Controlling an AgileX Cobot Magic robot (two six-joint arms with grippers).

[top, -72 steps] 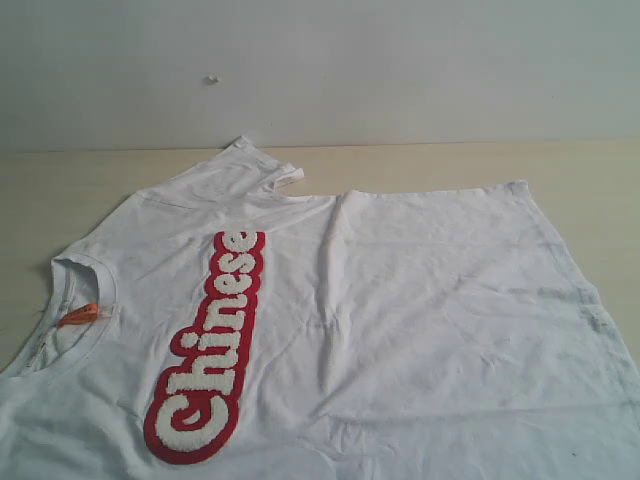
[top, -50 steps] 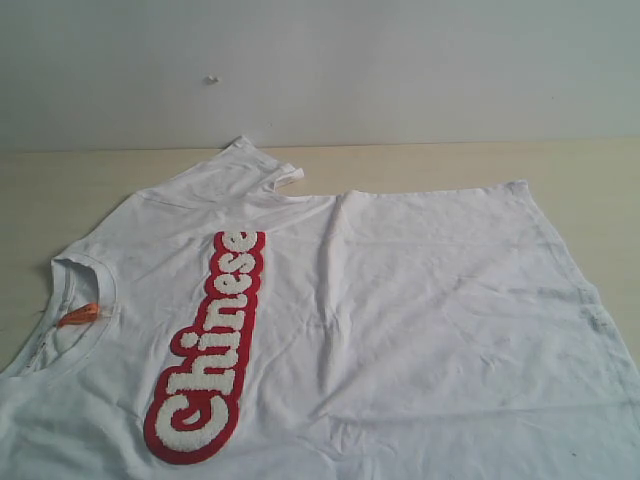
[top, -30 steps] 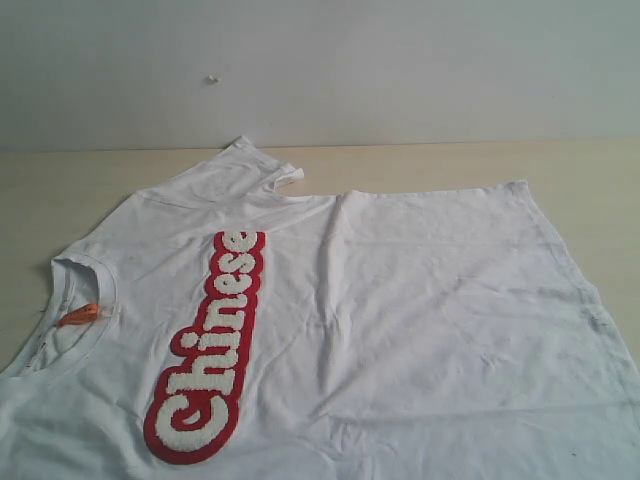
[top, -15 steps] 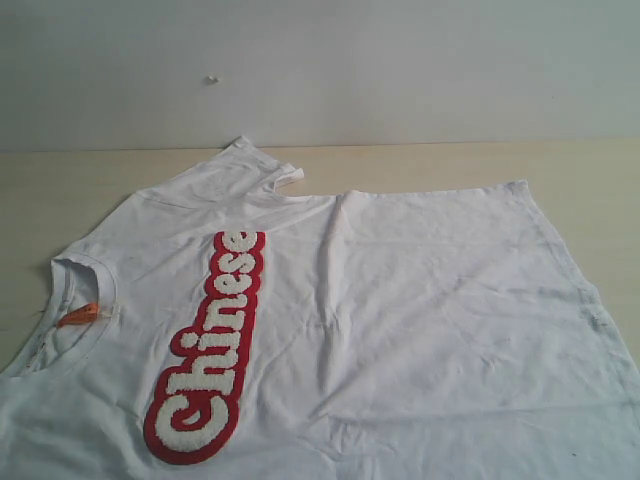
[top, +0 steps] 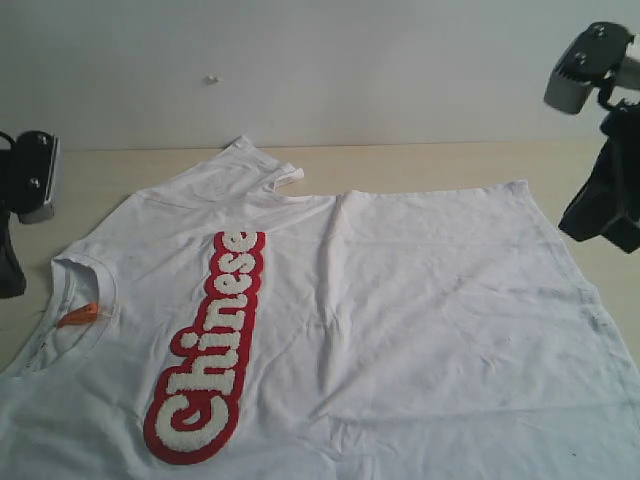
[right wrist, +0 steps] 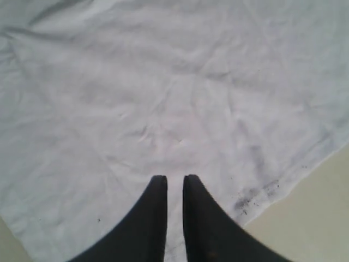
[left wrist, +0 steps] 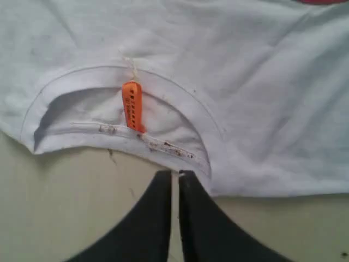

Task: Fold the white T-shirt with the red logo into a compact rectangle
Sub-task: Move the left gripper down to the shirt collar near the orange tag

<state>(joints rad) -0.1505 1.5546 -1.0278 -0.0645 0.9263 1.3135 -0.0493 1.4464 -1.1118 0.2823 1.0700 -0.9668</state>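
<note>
The white T-shirt [top: 400, 300] lies spread flat, chest up, with its collar [top: 75, 300] and orange neck tag [top: 78, 315] at the left. The red logo [top: 210, 350] runs across the shirt's width near the left. My left gripper [top: 10, 285] hovers at the left edge beside the collar. In the left wrist view its tips [left wrist: 175, 173] sit just outside the collar rim [left wrist: 125, 136], near the tag [left wrist: 132, 106], shut on nothing. My right gripper [top: 610, 225] hangs above the shirt's right hem. Seen from the right wrist, it [right wrist: 175, 178] is shut over bare cloth [right wrist: 163, 98].
The pale wooden table [top: 420, 165] shows behind the shirt and at both sides. A plain wall [top: 350, 70] rises behind it. One sleeve [top: 260, 165] lies bunched at the back. Dark specks mark the hem [right wrist: 256, 199].
Both arms have come into the exterior view, the left at the left edge and the right at the upper right. The shirt has not moved.
</note>
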